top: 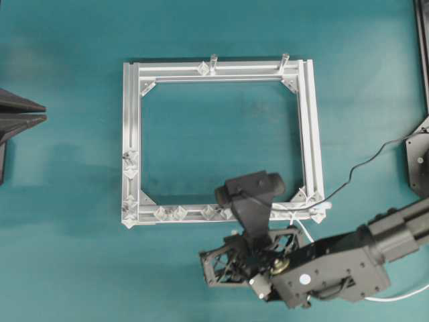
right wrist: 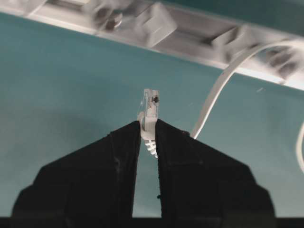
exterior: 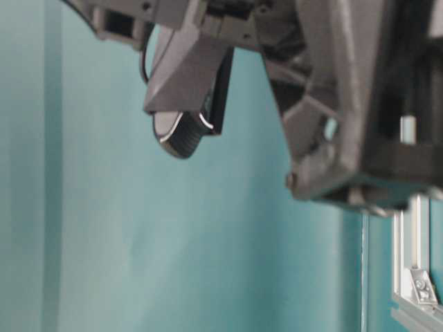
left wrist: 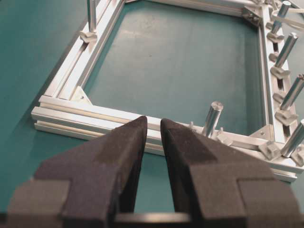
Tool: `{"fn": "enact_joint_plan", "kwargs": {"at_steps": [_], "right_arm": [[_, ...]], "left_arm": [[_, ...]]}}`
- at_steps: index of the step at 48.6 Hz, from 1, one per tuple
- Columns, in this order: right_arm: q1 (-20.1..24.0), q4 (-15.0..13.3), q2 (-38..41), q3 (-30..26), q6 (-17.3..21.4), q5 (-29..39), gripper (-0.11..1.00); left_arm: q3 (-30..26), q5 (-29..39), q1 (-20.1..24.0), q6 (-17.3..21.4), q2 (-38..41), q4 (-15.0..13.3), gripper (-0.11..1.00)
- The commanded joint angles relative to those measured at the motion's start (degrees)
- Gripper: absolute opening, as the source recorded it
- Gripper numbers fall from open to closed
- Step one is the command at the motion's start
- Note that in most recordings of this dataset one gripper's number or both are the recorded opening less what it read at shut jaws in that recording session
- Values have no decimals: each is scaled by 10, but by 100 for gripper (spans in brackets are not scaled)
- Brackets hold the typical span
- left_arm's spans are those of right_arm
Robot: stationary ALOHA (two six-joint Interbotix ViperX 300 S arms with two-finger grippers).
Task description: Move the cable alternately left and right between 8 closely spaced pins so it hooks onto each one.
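Right end effector [right wrist: 147, 126], frame [right wrist: 190, 38] beyond.

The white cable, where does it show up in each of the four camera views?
Overhead: the cable runs off the frame's lower right corner toward the right arm.
Table-level: not visible.
Left wrist: cannot make it out.
Right wrist: its plug sits pinched in the right gripper, centre; the cord loops up right.
Shared landmark: the aluminium frame.

Teal tabletop [top: 67, 255], even, soft light
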Motion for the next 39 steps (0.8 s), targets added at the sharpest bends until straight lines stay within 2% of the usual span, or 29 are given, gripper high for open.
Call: {"fn": "enact_joint_plan", "kwargs": {"at_steps": [1,16,27,39], "right_arm": [[9,1,-5,-24,0,4,13],[4,-4,4,-40,0,13,13],[-11,-25,28,-79,-9,3,13],[-27,-27,61,-124,-60,-23,13]], "left_arm": [[-5,-5,0,-4,5,2,24],[-5,-5,0,-4,4,2,24],[-5,-6,0,-4,5,2,24],[-4,-6,0,-4,4,2,24]]}}
